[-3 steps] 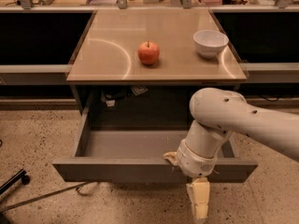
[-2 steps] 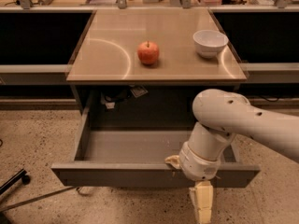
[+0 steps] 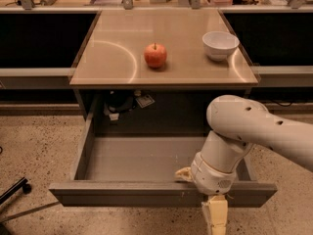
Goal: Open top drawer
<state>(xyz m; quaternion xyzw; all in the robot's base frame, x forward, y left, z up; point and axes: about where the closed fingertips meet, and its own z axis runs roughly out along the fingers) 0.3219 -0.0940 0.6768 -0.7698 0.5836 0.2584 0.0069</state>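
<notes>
Speckled floor (image 3: 44, 146), tan surface (image 3: 112, 58) at centre, dark recesses either side, cluttered rail along the back. On the surface: red apple (image 3: 155, 55) in the middle, white bowl (image 3: 220, 44) near the right edge, well apart. Neither matters for the job.

Camera view (the only one): top drawer (image 3: 146, 194) sits directly under the surface and stands far out toward the camera. Grey tray is exposed, with little visible in the part the arm doesn't cover. Front panel is flat, no handle. Some dark items lie inside the drawer at its back left.

Arm (image 3: 254, 126) comes in from the right, wrist dropped over the drawer's front edge, right of centre. Pincer (image 3: 215, 218) hangs low in front of the panel and runs out of the bottom of the view. Open or closed: fully open. Contact with the panel: yes.

Step call: the pull looks essentially finished, with the drawer near full extension. Task reads as about done.

Next move, my read: back the pincer straight out toward the camera and up, no sideways drag on the panel. Risk: snagging the lip on retreat and nudging the drawer back in, or racking it on its slides. Black caster leg (image 3: 17, 189) at lower left sits well apart from the arm.
</notes>
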